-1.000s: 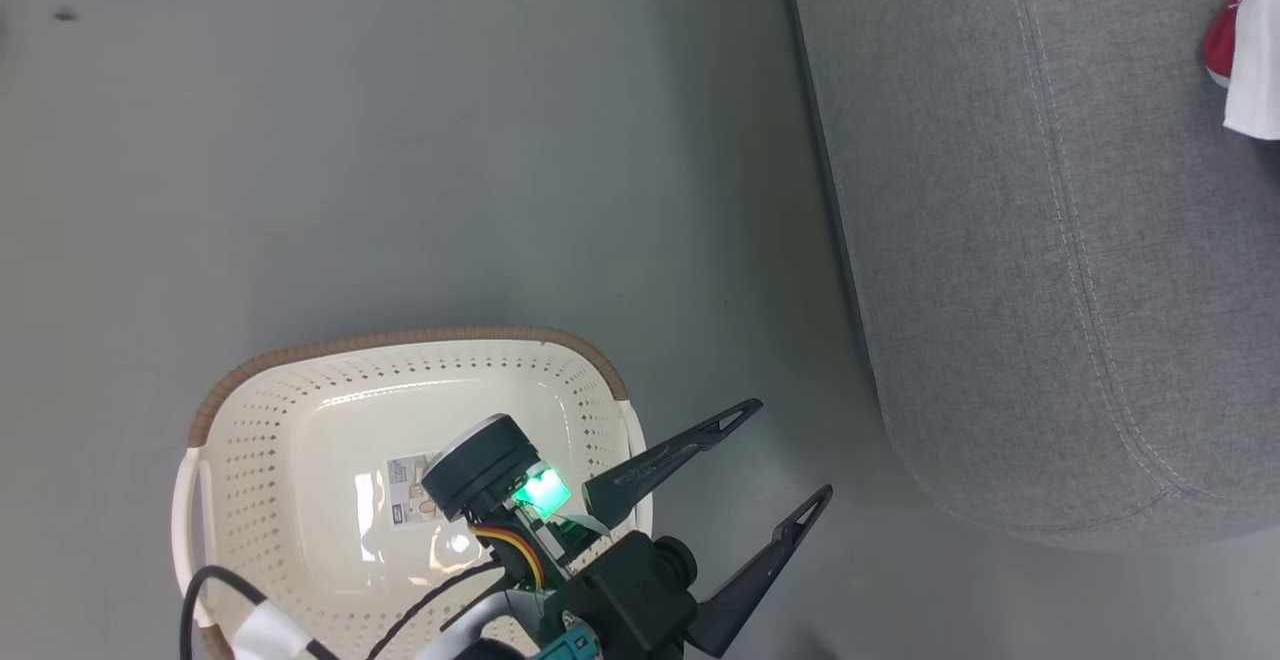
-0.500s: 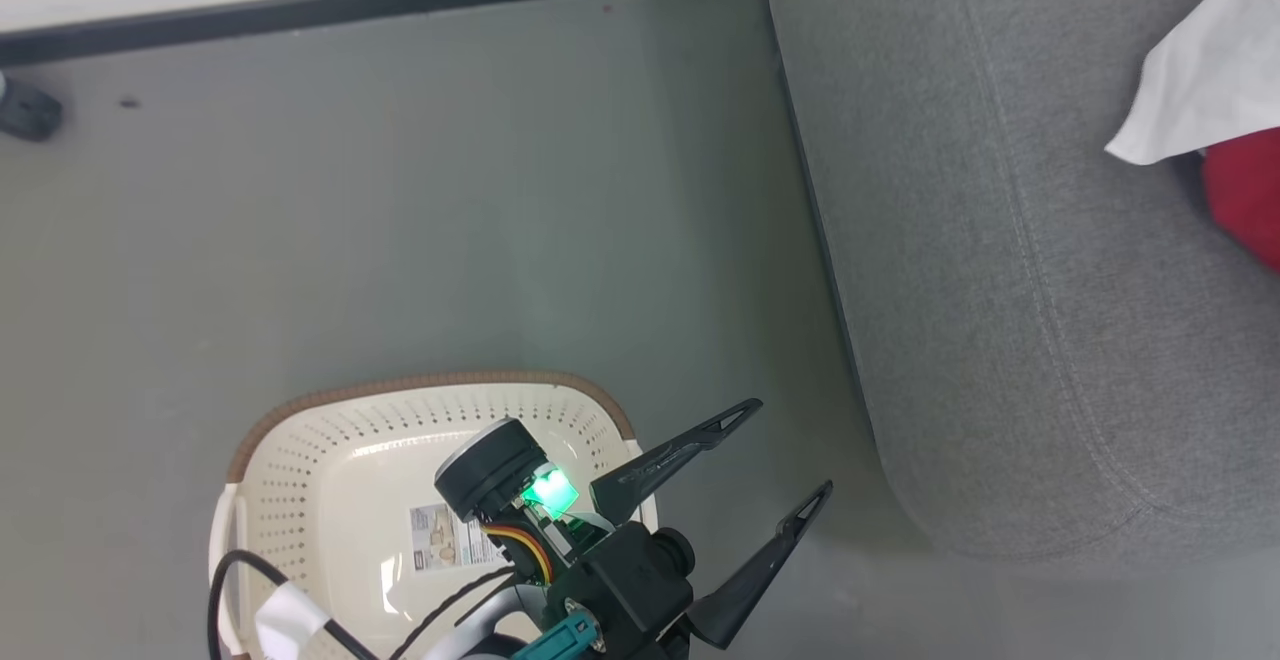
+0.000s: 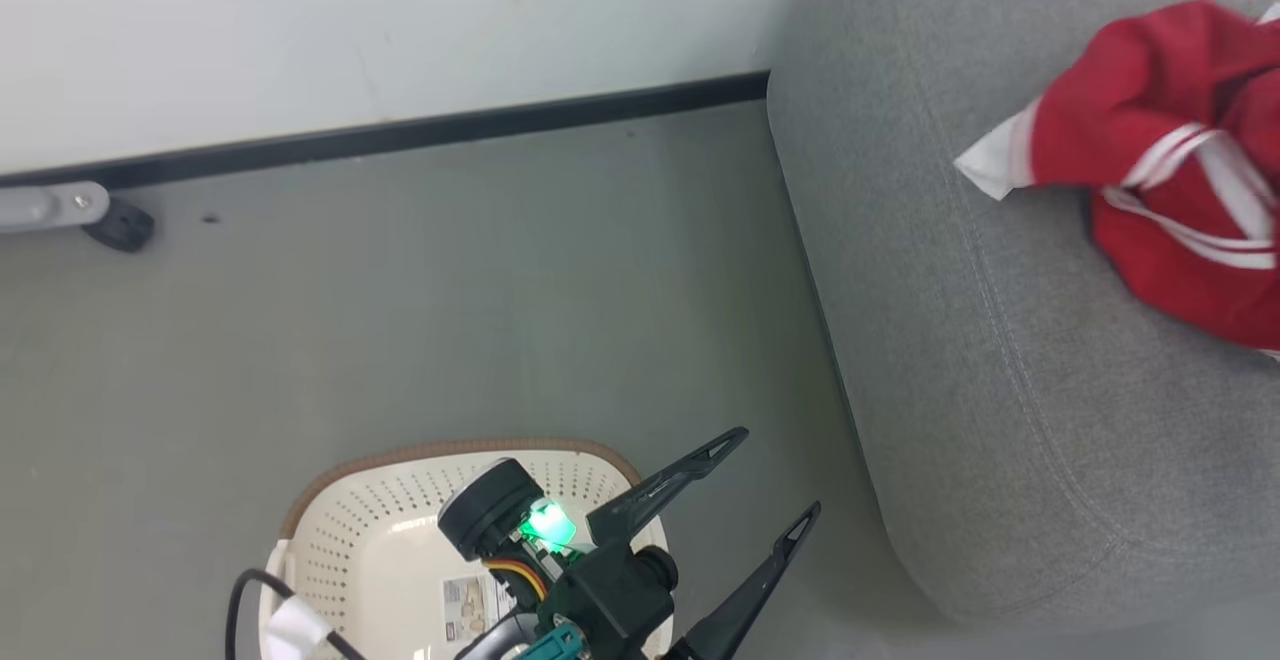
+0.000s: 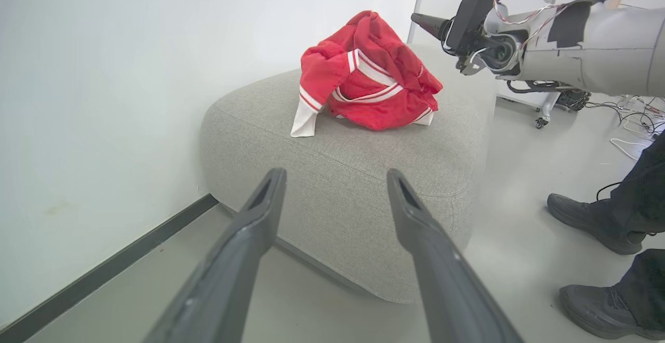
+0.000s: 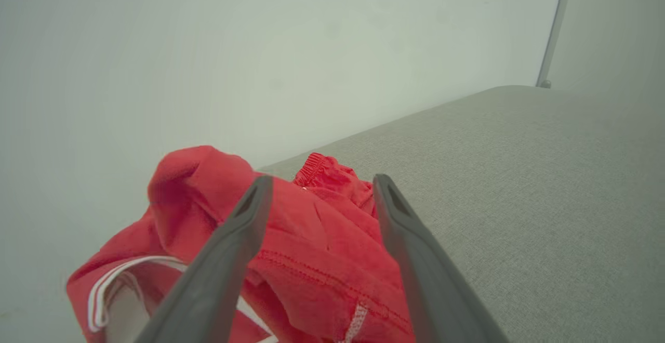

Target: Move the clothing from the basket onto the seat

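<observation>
The clothing (image 3: 1180,170) lies in a crumpled red heap with white trim on the grey seat (image 3: 1000,340), near its far right side. The cream basket (image 3: 380,540) stands on the floor at the lower left with just a label on its bottom. My left gripper (image 3: 778,472) is open and empty, beside the basket's right rim, fingers pointing toward the seat. In the left wrist view that gripper (image 4: 335,174) faces the seat (image 4: 353,171) and the clothing (image 4: 369,73). My right gripper (image 5: 322,179) is held open beside the clothing (image 5: 311,249), gripping nothing.
A white wall with a black baseboard (image 3: 400,135) runs behind the floor. A grey leg with a dark caster (image 3: 120,225) sits at the far left. A person's dark shoes (image 4: 592,221) and loose cables (image 4: 634,124) are on the floor right of the seat.
The head camera has moved, so the whole picture slid down. The wall and much more of the red clothing came into view. The left gripper stays open by the basket.
</observation>
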Controlling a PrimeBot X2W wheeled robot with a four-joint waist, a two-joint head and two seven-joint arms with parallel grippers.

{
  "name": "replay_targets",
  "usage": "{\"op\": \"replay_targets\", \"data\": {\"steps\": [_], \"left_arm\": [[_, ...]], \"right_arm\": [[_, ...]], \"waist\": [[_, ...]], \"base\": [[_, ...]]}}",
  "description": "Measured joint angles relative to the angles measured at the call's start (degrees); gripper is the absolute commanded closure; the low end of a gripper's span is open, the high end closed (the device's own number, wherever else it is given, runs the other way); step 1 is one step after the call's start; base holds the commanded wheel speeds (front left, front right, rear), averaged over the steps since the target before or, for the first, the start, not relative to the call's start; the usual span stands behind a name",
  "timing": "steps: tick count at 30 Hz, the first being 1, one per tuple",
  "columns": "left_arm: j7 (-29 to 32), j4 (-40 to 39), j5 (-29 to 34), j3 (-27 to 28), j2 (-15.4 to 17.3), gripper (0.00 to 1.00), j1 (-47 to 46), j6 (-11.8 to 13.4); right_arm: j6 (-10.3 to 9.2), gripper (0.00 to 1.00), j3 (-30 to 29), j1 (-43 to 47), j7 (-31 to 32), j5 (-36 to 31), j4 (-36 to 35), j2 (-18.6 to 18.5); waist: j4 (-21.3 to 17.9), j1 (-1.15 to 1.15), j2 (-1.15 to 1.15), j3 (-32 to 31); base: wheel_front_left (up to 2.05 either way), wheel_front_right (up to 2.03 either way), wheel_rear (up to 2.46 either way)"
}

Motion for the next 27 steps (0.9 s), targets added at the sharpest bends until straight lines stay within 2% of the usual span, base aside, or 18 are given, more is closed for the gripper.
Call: {"op": "replay_targets", "data": {"steps": [6, 11, 27], "left_arm": [[-1.0, 0.8, -0.4, 0.5, -0.2, 0.00, 1.8, 1.0], [-1.6, 1.7, -0.8, 1.9, -0.3, 0.00, 3.3, 2.6], [-3.5, 2.9, -3.2, 5.5, 0.1, 0.00, 9.5, 7.4]], "right_arm": [[0.43, 0.00, 0.4, 4.0, 0.0, -1.0, -3.9, 1.6], [0.51, 0.00, 1.4, 7.2, 0.0, -2.4, -7.6, 3.8], [1.43, 0.00, 4.0, 18.3, 0.0, -4.9, -17.7, 7.6]], "waist": [[0.9, 0.00, 0.00, -3.2], [1.7, 0.00, 0.00, -5.6], [5.2, 0.00, 0.01, -13.7]], "base": [[0.00, 0.00, 0.00], [0.00, 0.00, 0.00], [0.00, 0.00, 0.00]]}}
